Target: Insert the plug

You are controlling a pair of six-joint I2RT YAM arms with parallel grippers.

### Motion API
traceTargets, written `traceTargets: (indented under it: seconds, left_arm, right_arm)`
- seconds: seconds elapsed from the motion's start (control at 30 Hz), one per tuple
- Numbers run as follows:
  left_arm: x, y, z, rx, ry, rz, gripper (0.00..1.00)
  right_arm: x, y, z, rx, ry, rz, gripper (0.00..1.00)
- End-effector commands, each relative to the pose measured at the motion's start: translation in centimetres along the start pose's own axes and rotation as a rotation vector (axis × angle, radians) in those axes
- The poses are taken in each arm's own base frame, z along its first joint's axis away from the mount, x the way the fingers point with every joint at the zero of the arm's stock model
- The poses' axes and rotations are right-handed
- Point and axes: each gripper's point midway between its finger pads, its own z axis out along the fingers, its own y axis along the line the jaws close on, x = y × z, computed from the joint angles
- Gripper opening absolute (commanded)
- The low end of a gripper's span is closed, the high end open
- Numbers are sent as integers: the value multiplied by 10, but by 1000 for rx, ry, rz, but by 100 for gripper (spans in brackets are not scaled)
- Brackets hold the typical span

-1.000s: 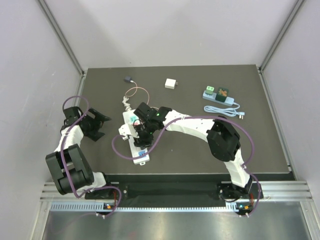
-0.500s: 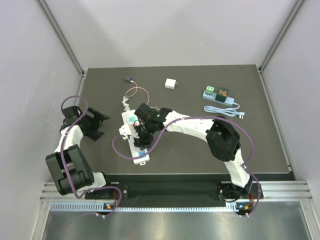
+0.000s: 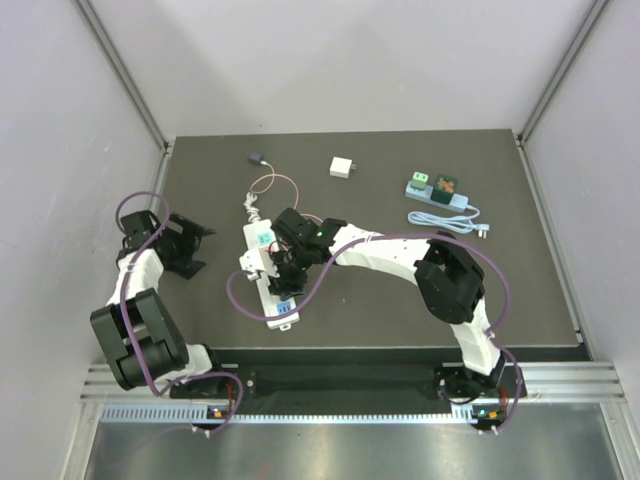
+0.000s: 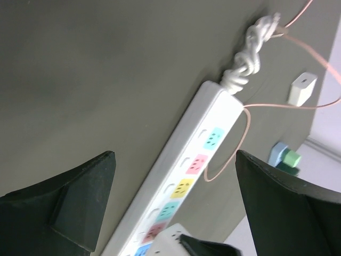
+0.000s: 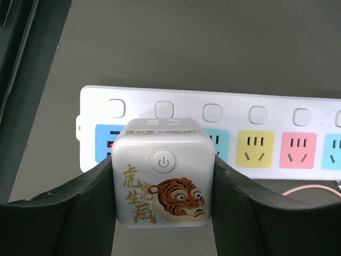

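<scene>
Right gripper (image 5: 162,170): two fingers closed against the two flanks of one white cube plug (image 5: 160,205), which carries a tiger print and one power button on the face toward the wrist camera. The grip is firm on both sides.

Directly beyond the fingertips lies one white power strip (image 5: 277,130), running crosswise to the fingers. The cube plug sits over the strip between the blue socket at the left end and a teal socket, covering part of each. Whether its prongs are seated cannot be told. To the right of the cube: one yellow socket, one pink and one light blue cut by the frame edge. Five switch buttons show in full along the far edge, with a sixth clipped.

From above, the right gripper (image 3: 283,262) sits over the middle of the strip (image 3: 281,312).

Left gripper (image 4: 175,154): two fingers spread wide, holding nothing. From above it (image 3: 185,245) is well apart from the strip, to the strip's left. Ahead of it the strip shows six coloured sockets in one row, the nearest partly hidden. At the strip's far end is one knotted white cord (image 4: 250,53).

Farther off:
- one thin pink cable (image 4: 298,105)
- one white charger block (image 3: 344,167)
- one small dark adapter (image 3: 256,157)
- one green-and-blue socket block (image 3: 432,189), farthest to the right
</scene>
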Motion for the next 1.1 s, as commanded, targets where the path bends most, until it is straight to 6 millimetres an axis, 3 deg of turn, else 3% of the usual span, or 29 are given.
traceTargets:
  seconds: [0.0,0.13,0.3,0.57,0.77,1.07]
  left_arm:
    - [-28,-30,-5,61,-55,-41,98]
    - [-50,-44,-5,69,-85,-73,98]
    - [-71,-47,-6,66,-94,-118,98]
    - [-77,-45,-11,63,-142,-96,98]
    - [-80,-52,-18,90,-168,-73,98]
    - [-78,-54,-13,122,-151,-37,98]
  right_arm:
    - [35,17,21,-51,92,47,0]
    - [42,25,29,-58,101,47,0]
    - [58,36,39,-59,149,60,0]
    - [74,59,47,-81,123,111,0]
    - [82,58,42,-40,30,183,0]
    - [97,66,57,-57,-2,233,0]
